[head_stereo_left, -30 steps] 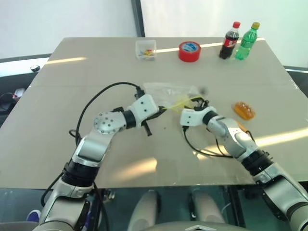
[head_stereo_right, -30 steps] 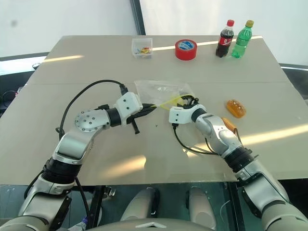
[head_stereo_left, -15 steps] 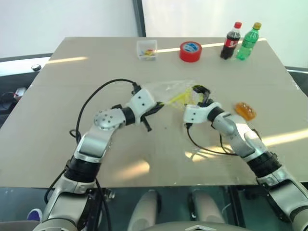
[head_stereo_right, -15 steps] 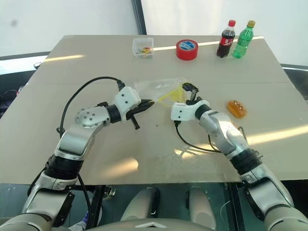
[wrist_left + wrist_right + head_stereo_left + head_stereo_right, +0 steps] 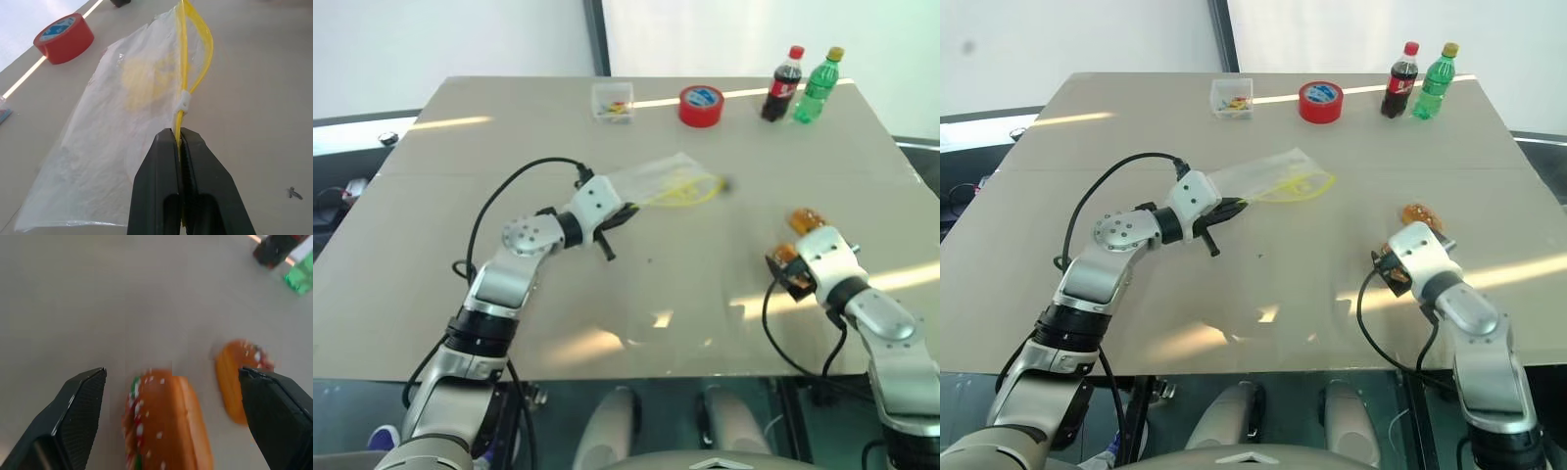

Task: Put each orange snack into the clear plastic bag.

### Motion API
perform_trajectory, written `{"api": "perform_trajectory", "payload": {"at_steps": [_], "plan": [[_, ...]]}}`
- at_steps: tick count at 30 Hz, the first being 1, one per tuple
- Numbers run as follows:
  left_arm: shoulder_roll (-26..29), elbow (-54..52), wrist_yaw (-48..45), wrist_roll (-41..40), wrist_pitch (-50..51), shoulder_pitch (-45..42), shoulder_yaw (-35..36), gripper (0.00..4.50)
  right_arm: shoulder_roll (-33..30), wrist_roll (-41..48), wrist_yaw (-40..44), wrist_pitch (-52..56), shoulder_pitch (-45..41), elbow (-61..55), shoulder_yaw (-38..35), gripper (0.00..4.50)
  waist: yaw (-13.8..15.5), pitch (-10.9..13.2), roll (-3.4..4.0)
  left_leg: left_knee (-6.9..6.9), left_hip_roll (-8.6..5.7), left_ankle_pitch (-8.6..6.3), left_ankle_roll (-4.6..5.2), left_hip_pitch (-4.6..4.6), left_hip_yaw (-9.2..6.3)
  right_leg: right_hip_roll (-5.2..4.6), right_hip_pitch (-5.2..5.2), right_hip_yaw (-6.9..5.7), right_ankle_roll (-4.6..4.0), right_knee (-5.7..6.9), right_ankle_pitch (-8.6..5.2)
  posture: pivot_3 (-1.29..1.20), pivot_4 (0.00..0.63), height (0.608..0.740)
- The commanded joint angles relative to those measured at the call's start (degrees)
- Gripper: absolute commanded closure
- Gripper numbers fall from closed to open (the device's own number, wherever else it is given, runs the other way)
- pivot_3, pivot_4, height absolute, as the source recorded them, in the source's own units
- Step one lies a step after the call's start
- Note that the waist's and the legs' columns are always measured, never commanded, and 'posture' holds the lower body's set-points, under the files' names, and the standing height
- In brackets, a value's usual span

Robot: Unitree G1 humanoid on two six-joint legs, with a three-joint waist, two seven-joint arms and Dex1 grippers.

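Across the wide beige bench [image 5: 431, 196], the clear plastic bag [image 5: 668, 181] is held up off the surface at one end of its yellow strip, its mouth now hanging as a loose yellow loop. A second ago the right arm was reaching into that mouth; since then it has been drawn back and out to the robot's right, and the bag's opening has been left unsupported on that side. From this it is judged that the bag has been opened and that fetching of the snacks is now in hand, with neither yet inside.

Both orange snacks are seen in the right wrist view: the nearer orange snack [image 5: 166, 421] lies on the bench between the spread fingers, and the farther orange snack [image 5: 239, 377] lies just beyond, close to one finger. In the head view the farther one [image 5: 808, 221] lies just past the right gripper [image 5: 787, 269], well apart from the bag.

The left gripper [image 5: 180, 142] is pressed fully shut, and the yellow strip is pinched between its fingertips. The right gripper is spread about as wide as it goes; nothing is held, and no contact with either snack can be made out. Toward the far edge a red tape roll [image 5: 700, 104], a small clear box [image 5: 611, 102] and two bottles [image 5: 799, 84] are left untouched.
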Motion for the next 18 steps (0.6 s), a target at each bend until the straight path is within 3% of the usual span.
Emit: {"api": "perform_trajectory", "payload": {"at_steps": [1,14,18], "plan": [[-0.06,-0.41,-0.53,0.07,-1.80,-1.21,0.59,4.50,1.14,2.21,-2.02,2.06,-0.18,-1.33,-2.81,0.07,-0.01,0.00,0.00,0.00,0.00,0.00,0.00,0.01,0.00,0.00,0.00,0.00,0.00,0.01,0.00,0.00,0.150,0.740],[0.00,-0.58,-1.23,0.66,-2.01,-1.64,0.41,4.50,-0.77,3.76,-4.54,-4.49,2.78,6.72,-0.75,0.07,0.16,0.00,-0.01,0.00,-0.03,0.00,0.00,0.02,0.00,-0.01,0.03,-0.01,0.01,-0.03,0.00,0.00,0.150,0.740],[-0.07,-0.49,-1.22,0.64,-1.93,-1.67,0.57,4.50,-0.97,4.68,-5.08,-5.81,1.87,7.99,-1.32,1.32,0.21,-0.01,-0.01,0.00,-0.01,0.00,0.00,0.03,-0.01,0.00,0.03,-0.02,0.01,-0.01,0.00,0.00,0.150,0.740]]}}
